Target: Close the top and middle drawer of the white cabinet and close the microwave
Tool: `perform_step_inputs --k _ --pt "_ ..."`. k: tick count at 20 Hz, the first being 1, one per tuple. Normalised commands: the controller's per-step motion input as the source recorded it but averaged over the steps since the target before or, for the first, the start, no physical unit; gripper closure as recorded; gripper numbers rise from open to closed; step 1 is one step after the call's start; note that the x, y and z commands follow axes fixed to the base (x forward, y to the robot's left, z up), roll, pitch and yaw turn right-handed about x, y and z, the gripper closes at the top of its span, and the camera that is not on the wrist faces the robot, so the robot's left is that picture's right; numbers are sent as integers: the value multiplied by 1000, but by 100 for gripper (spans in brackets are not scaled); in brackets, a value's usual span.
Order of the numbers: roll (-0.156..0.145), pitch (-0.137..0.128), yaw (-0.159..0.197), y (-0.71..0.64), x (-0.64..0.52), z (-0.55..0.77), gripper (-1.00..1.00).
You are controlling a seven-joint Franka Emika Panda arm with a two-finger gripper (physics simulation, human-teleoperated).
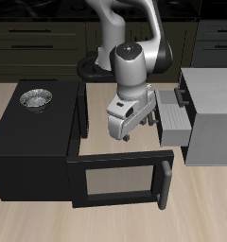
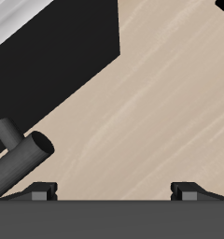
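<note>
I see the gripper (image 1: 128,132) jaws spread, gripping nothing | black microwave (image 1: 30,142) door (image 1: 120,180) swung open below them | one pale grey drawer (image 1: 177,118) seemingly pulled out beside them

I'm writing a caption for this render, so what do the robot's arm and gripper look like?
The arm has rounded pale grey-white links with dark grey bands at the joints. It ends in a boxy light grey gripper. In the wrist view its two short fingertips are dark grey, with lighter grey tops. No cables show.
</note>
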Motion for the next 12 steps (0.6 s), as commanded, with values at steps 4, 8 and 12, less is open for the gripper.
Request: perform_step_inputs --k 4,8,12 --pt "44 -9 3 204 -34 19 -100" --pt "28 -34 6 188 73 95 -100" --pt "26 12 -12 188 44 -31 -100"
